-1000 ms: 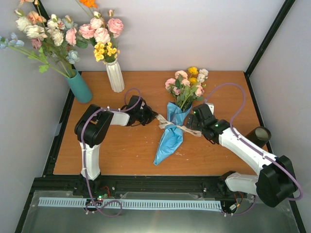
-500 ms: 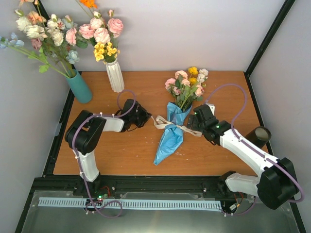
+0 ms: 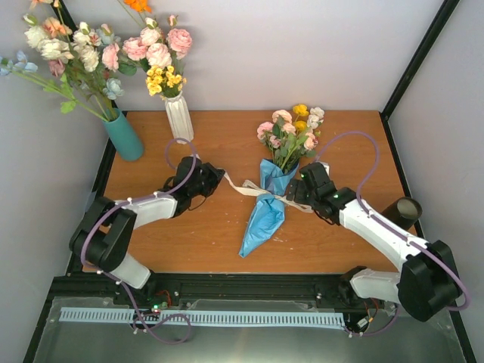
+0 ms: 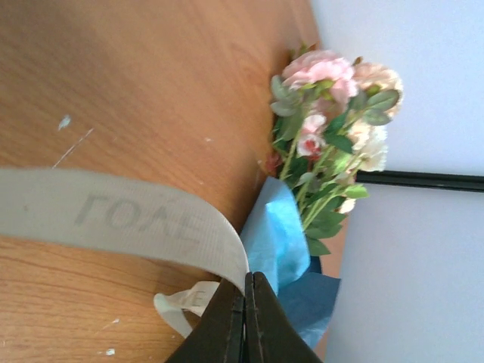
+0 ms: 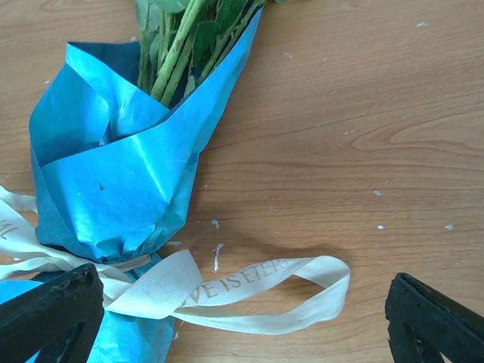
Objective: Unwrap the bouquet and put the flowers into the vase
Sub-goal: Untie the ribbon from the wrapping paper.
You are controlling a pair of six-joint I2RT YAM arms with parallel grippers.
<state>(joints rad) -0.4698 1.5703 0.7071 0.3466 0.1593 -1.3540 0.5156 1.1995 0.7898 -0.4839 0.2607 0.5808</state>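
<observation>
The bouquet [image 3: 266,204] lies mid-table, its blue paper cone [image 5: 113,181] tied with a beige ribbon [image 3: 246,187] and its pink, cream and yellow flowers [image 3: 291,127] pointing to the back. My left gripper [image 3: 218,178] is to its left, shut on a ribbon tail [image 4: 113,215], which runs in a slack curve from the jaw tips [image 4: 246,283] toward the paper [image 4: 283,234]. My right gripper [image 3: 297,190] is wide open over the knot's right side. Its fingers [image 5: 45,318] straddle a ribbon loop [image 5: 257,291] lying on the wood. The dark vase [image 3: 403,209] is at the table's right edge.
A teal vase [image 3: 125,136] and a white ribbed vase [image 3: 179,117], both full of flowers, stand at the back left. Black frame posts run along the table's sides. Bare wood [image 3: 189,234] lies in front of the bouquet.
My left gripper closed on the ribbon tail and drew it to the left as the arm's elbow swung down and left. The right gripper stayed open beside the knot.
</observation>
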